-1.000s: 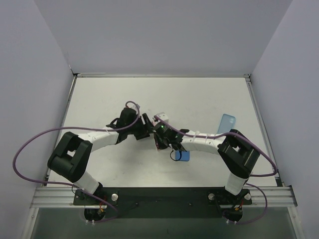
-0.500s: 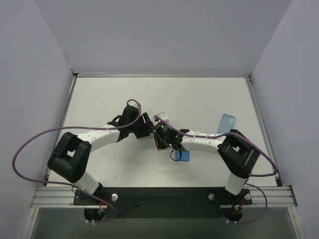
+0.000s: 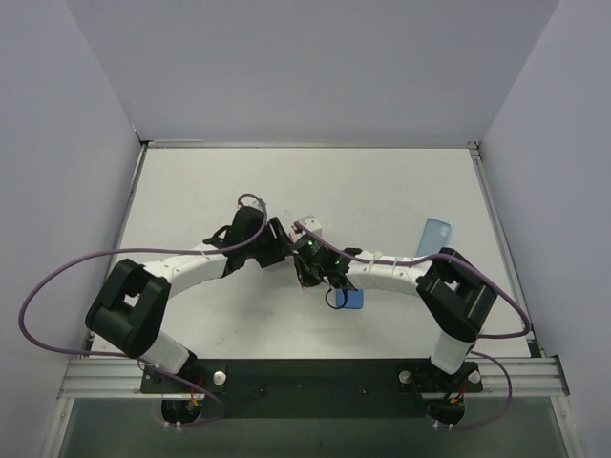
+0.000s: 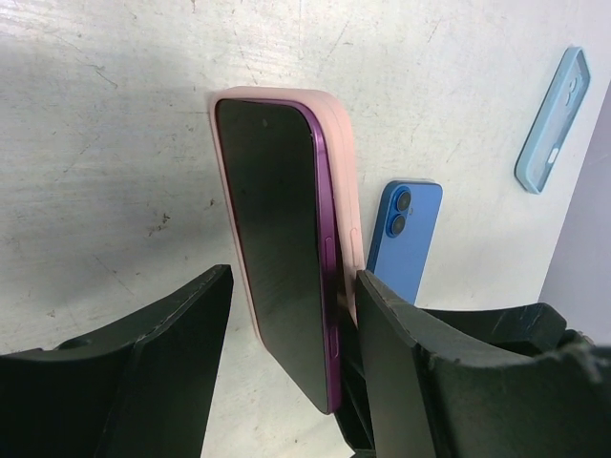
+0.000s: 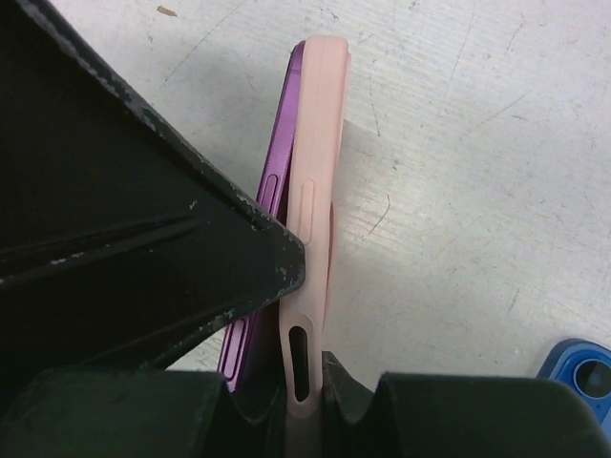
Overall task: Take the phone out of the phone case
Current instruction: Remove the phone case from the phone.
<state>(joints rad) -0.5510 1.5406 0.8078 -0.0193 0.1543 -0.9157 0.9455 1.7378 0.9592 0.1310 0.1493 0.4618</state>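
Note:
A purple phone (image 4: pixel 277 239) stands on edge in a pink case (image 4: pixel 336 162), and its long side has come partly free of the case's lip. In the top view the pink case (image 3: pixel 311 229) sits at the table's middle, where both grippers meet. My left gripper (image 4: pixel 294 286) (image 3: pixel 277 244) is open, with its fingers straddling the phone and case and a gap on the screen side. My right gripper (image 5: pixel 307 382) (image 3: pixel 307 260) is shut on the pink case's (image 5: pixel 310 191) edge, with the purple phone (image 5: pixel 277 181) beside its upper finger.
A blue phone (image 4: pixel 406 239) lies face down just to the right of the pink case, and also shows in the top view (image 3: pixel 352 298). An empty light-blue case (image 3: pixel 436 236) lies to the right and shows in the left wrist view (image 4: pixel 552 119). Walls enclose the table.
My left arm's elbow has shifted slightly to the left and its wrist has turned a little. The right arm and the phone stay in place.

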